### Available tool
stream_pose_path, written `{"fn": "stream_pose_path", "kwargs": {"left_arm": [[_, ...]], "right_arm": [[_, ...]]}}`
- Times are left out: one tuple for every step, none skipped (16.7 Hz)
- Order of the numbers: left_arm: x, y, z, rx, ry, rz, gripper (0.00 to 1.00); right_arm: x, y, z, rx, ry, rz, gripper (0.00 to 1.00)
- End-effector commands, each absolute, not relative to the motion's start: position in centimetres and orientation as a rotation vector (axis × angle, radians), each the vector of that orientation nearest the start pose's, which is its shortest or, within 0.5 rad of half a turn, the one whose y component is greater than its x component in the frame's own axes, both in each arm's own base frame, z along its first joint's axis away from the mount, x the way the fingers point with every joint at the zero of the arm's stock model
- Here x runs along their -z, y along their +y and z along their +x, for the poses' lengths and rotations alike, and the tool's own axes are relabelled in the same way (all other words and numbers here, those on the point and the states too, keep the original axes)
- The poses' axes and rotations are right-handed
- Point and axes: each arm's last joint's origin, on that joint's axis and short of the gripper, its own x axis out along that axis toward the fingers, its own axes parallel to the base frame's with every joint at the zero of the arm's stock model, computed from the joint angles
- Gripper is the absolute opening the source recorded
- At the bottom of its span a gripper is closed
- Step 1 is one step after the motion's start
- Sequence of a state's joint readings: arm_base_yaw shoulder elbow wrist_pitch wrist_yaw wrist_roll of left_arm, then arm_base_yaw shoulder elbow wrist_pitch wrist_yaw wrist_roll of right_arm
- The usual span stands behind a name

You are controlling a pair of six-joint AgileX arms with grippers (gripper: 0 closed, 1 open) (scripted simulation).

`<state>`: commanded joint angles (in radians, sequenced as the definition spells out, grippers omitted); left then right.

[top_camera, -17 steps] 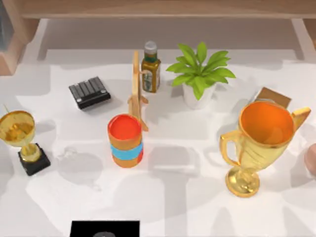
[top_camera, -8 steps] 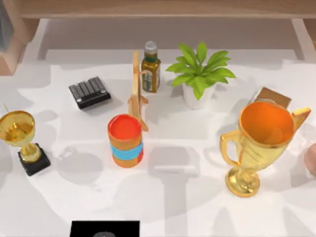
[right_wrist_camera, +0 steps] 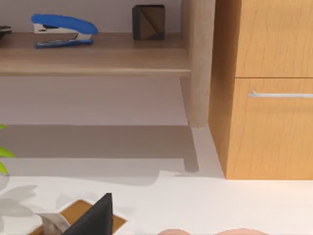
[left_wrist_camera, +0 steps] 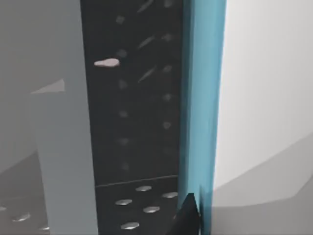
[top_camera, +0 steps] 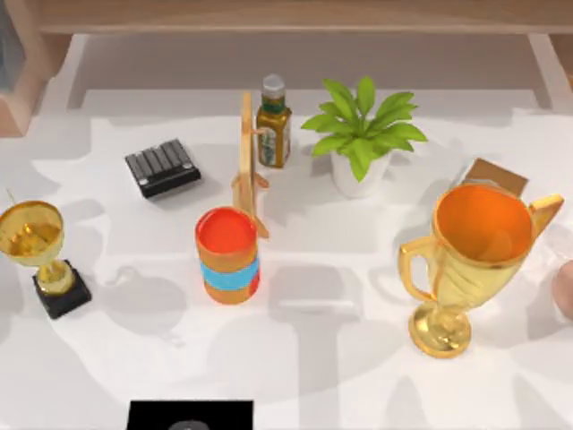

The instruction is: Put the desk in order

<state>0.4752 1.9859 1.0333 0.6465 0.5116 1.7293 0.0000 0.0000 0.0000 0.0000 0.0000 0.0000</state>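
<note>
Fingers first: we cannot tell if ours are wide or narrow. A dark tip of our right gripper [right_wrist_camera: 95, 218] pokes into the right wrist view, and a dark tip of our left gripper [left_wrist_camera: 188, 220] pokes into the left wrist view, but that is too little to judge by. Neither one looks to be holding a thing.

The desk [top_camera: 340, 358] lies under the top camera, white and flat, with many things standing about on it. A small gold cup [top_camera: 36, 242] stands near the left side. A big gold cup [top_camera: 474, 251] stands near the right side, with a brown card [top_camera: 495, 173] just behind it. An orange tin [top_camera: 228, 255] with a blue band stands near the middle, just in front of a thin wooden stand [top_camera: 248, 170]. Farther back are a black keypad [top_camera: 163, 167], a bottle [top_camera: 273, 125] and a potted plant [top_camera: 363, 134].

Our right wrist camera looks over the back of the desk to a shelf [right_wrist_camera: 98, 58] with a blue stapler [right_wrist_camera: 63, 30], beside a wooden cupboard [right_wrist_camera: 274, 93]. We think the arm is held high and back so we can look before we reach.

Our left wrist camera sits close to a blue and dark panel [left_wrist_camera: 195, 98]. We cannot tell what it is.

We think the tidying has hardly begun, since the things are spread all over.
</note>
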Motion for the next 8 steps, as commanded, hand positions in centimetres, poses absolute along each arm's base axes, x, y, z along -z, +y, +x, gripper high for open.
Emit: {"fn": "stream_pose_path", "kwargs": {"left_arm": [[-14.75,17.86,37.32,0.234,0.176,1.562,0.68],[-14.75,17.86,37.32,0.234,0.176,1.562,0.75],[-14.75,17.86,37.32,0.234,0.176,1.562,0.83],[-14.75,17.86,37.32,0.234,0.176,1.562,0.90],[-14.75,17.86,37.32,0.234,0.176,1.562,0.98],[-14.75,17.86,37.32,0.234,0.176,1.562,1.00],[-14.75,17.86,37.32,0.234,0.176,1.562,1.00],[-14.75,17.86,37.32,0.234,0.176,1.562,1.00]], "right_arm": [[-16.00,-0.12,10.57,0.000,0.000,0.000,1.00],[-16.00,-0.12,10.57,0.000,0.000,0.000,1.00],[-16.00,-0.12,10.57,0.000,0.000,0.000,1.00],[-16.00,-0.12,10.57,0.000,0.000,0.000,1.00],[-16.00,-0.12,10.57,0.000,0.000,0.000,1.00],[-16.00,-0.12,10.57,0.000,0.000,0.000,1.00],[-16.00,-0.12,10.57,0.000,0.000,0.000,1.00],[-16.00,-0.12,10.57,0.000,0.000,0.000,1.00]]}}
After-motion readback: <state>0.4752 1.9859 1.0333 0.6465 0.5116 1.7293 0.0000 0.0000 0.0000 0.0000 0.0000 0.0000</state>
